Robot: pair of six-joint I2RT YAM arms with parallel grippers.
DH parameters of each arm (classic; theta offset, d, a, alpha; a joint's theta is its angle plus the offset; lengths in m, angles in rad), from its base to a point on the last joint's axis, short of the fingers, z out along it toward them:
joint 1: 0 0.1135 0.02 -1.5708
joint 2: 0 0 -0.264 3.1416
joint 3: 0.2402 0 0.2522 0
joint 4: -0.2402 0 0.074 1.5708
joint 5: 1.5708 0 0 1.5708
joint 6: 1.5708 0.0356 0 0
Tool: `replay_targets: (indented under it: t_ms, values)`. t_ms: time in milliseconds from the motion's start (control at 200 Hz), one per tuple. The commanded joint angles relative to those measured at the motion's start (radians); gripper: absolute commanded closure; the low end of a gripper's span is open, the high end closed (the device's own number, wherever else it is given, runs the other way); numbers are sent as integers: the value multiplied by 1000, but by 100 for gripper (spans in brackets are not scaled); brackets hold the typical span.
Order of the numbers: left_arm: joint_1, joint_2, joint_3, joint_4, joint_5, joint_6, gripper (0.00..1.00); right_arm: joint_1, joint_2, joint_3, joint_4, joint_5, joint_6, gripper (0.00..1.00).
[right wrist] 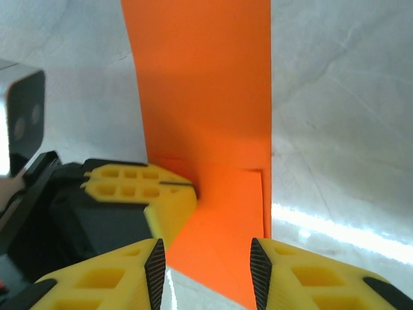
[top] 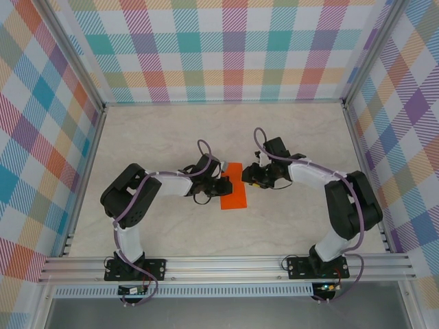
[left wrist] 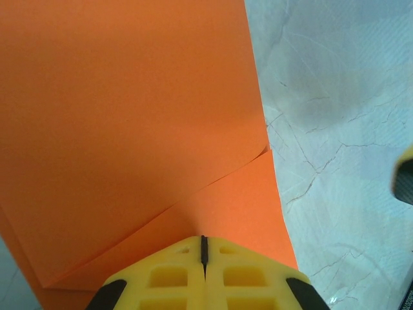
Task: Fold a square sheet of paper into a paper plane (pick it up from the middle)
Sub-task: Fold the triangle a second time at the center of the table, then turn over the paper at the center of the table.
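Orange square sheet of paper (top: 233,186), folded narrow, lies mid-tabletop (top: 158,137), long axis running far edge to near edge; left tool (left wrist: 204,248) pinched shut on its left edge; right tool (right wrist: 208,258) half parted over the opposite edge, apparently gripping nothing; left arm nearer.

Pastel plaid walls (top: 233,48), marbled tabletop (top: 171,130)
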Motion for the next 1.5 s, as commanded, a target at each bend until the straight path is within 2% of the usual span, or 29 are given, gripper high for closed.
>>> replay_targets:
  t_ms: [0,75,190,315,410,585,680,730,860,1315,1495]
  values:
    - [0,-1,10,-45,-16,-3,98,-15,56,44,24,-46,-46,58]
    - [0,-40,7,-33,-8,-20,93,-21,94,65,27,-87,-66,58]
    - [0,-119,-10,-19,-33,-62,75,-21,135,83,30,-133,-93,61]
    - [0,-178,-28,-61,-116,-110,58,-20,159,96,17,-139,-118,62]
    - [0,-198,-46,-77,-160,-150,52,-21,180,104,5,-150,-139,61]
    - [0,-194,-71,-61,-145,-204,45,-21,201,104,0,-203,-170,62]
    - [0,-186,-83,-25,-108,-233,44,-21,194,91,11,-215,-176,71]
    - [0,-179,-89,-3,-86,-250,43,-21,191,89,7,-175,-164,80]
    - [2,-164,-104,38,-52,-278,42,-32,155,52,48,-106,-125,89]
    - [2,-97,-103,133,25,-283,44,-41,137,32,78,-99,-96,92]
    - [2,-57,-75,148,36,-274,52,-44,136,29,76,-101,-96,91]
